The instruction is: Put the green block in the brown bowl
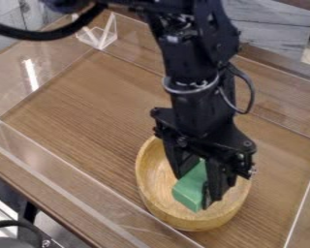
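The gripper is pinching the block, its black fingers closed around the upper part, with the lower end in view between them. The 1 green block is inside the rim of the bowl (whether it touches the bottom, I cannot tell), and the black arm covers the bowl's far side from above.

Bulky matte-black arm with looping black cables.
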Controlling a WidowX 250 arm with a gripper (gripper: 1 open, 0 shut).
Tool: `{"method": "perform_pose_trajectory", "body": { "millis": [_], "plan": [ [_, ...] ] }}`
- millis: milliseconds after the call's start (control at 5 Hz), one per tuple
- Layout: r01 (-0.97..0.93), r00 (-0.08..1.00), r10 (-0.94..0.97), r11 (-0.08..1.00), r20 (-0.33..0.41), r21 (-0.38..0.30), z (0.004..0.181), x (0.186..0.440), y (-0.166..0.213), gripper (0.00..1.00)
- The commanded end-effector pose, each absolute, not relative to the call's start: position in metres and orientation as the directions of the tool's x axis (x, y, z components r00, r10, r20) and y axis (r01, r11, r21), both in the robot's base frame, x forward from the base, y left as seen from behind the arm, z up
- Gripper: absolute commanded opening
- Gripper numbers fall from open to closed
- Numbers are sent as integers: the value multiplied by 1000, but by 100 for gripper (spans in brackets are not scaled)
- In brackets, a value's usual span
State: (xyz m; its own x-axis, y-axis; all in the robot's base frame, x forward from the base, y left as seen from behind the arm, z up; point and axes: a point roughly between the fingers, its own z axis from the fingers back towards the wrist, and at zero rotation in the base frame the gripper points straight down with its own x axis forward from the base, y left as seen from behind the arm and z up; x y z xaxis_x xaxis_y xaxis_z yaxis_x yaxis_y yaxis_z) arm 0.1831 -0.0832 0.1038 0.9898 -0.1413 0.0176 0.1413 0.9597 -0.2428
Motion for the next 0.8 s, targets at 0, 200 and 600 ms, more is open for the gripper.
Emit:
{"method": "perform_pose_trajectory", "body": {
  "millis": [0,200,600],
  "plan": [
    [142,990,-132,957,54,-252,110,191,-83,0],
    [136,991,-127,957,52,-255,108,193,-81,0],
    [120,993,-110,959,51,-255,108,198,-72,100]
  ]
}}
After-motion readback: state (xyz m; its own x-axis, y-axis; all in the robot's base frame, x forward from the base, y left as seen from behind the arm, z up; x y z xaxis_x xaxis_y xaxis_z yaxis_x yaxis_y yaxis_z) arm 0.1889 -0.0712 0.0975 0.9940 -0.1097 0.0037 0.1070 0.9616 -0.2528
